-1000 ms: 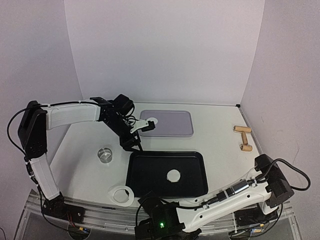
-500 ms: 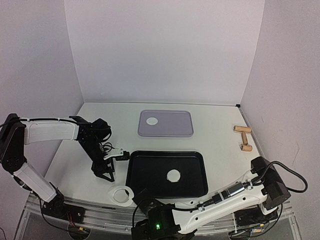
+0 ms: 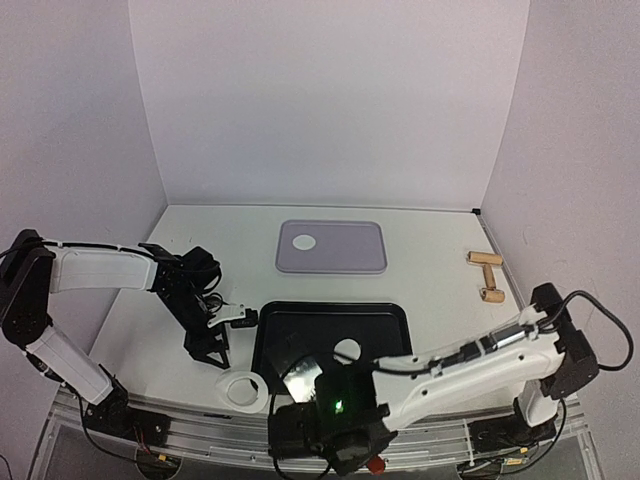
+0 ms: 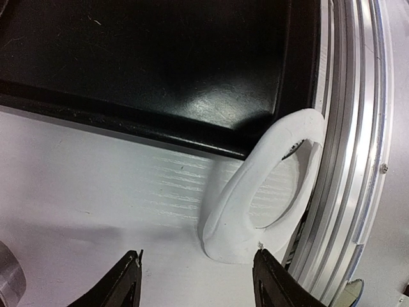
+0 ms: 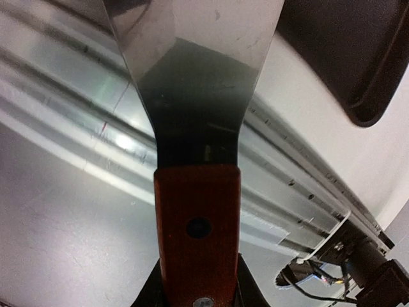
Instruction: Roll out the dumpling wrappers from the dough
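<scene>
Edges: the dough ring (image 3: 243, 388) sits at the near edge of the table (image 3: 450, 320), squeezed between the near-left corner of the black tray (image 3: 300, 330) and the metal rail (image 3: 180, 425). In the left wrist view its rim touches the tray corner and one side looks lifted. I see a small metal cup to the left of the black tray, and a bare strip between that tray and the grey tray (image 3: 350, 255) farther back. The wooden roller (image 3: 486, 275) lies near the right edge, well apart from everything else.

Left arm: it reaches out low from the left wall side, wrist bent down. The left gripper (image 3: 208, 348) hangs just beside the black tray's left rim and aims at the dough ring. Its jaws stand wide with nothing between them. From its own camera, one fingertip (image 4: 261, 256) is just short of the ring. A metal rim (image 4: 6, 284) shows at the corner of that view, only partly in frame.

Right arm: it stretches across the near edge, well over to the left. The right gripper (image 3: 345, 430) is clamped on the red handle of a scraper (image 3: 303, 372), whose blade tilts over the black tray's near rim.

Count:
- Two dumpling wrappers (image 3: 303, 242): one at the left end of the grey tray, the other (image 3: 347, 350) in the black tray.
- One dough ring.
- Two trays.
- One roller.
- One scraper.
- One metal cup.
</scene>
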`<state>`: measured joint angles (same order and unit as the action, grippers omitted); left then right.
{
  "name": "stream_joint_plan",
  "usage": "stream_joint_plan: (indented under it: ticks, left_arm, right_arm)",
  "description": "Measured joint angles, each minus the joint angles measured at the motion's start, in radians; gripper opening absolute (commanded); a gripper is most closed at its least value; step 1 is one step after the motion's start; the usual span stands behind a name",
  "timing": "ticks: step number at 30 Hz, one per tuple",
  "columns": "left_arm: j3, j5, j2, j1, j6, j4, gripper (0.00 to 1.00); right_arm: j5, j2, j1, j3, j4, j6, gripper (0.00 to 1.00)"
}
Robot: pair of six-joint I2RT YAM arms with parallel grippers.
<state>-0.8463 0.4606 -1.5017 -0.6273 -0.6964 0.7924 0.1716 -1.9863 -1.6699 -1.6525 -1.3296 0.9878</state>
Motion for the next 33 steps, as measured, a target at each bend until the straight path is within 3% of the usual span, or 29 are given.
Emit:
stream_joint_plan:
  ticks: [10, 16, 20, 25, 33]
  left_arm:
    - [0.000, -0.001, 0.011, 0.000, 0.025, -0.015, 0.59]
    - [-0.002, -0.001, 0.027, 0.000, 0.046, -0.016, 0.59]
    - [-0.023, 0.001, 0.026, 0.000, 0.069, -0.018, 0.59]
    - [-0.088, 0.023, 0.015, 0.008, 0.104, -0.031, 0.60]
    - [-0.104, 0.041, 0.015, 0.045, 0.148, -0.045, 0.61]
  right_arm:
    - [0.237, 0.047, 0.265, 0.030, -0.006, -0.341, 0.00]
    - [0.336, 0.145, 0.396, 0.054, -0.007, -0.424, 0.00]
    - [0.425, 0.210, 0.417, -0.037, -0.041, -0.489, 0.00]
    - [0.565, 0.203, 0.428, -0.149, -0.007, -0.695, 0.00]
    - [0.646, 0.292, 0.623, 0.188, -0.020, -1.128, 0.00]
